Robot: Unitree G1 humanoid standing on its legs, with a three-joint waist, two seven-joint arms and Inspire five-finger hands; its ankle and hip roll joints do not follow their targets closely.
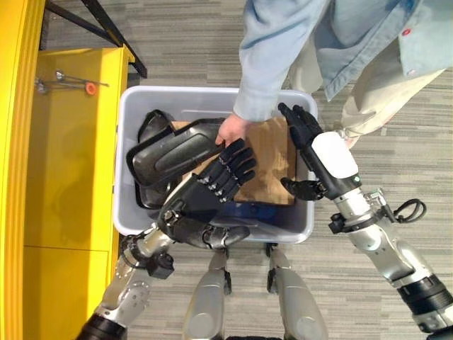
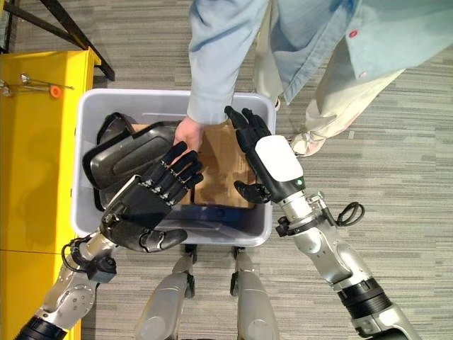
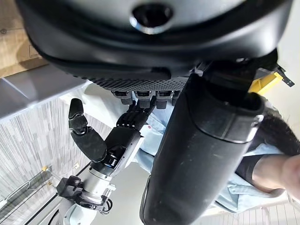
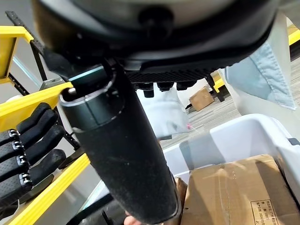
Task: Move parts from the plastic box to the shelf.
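grey plastic box [image 1: 122,163], black parts [image 1: 173,150], yellow shelf [image 1: 67,156]

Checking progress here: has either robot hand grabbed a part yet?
No: the left hand and right hand hover open over the box, holding nothing.

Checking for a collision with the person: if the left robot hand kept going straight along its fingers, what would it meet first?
Probably the person's hand, on the black part just past the left robot hand; height is unclear.
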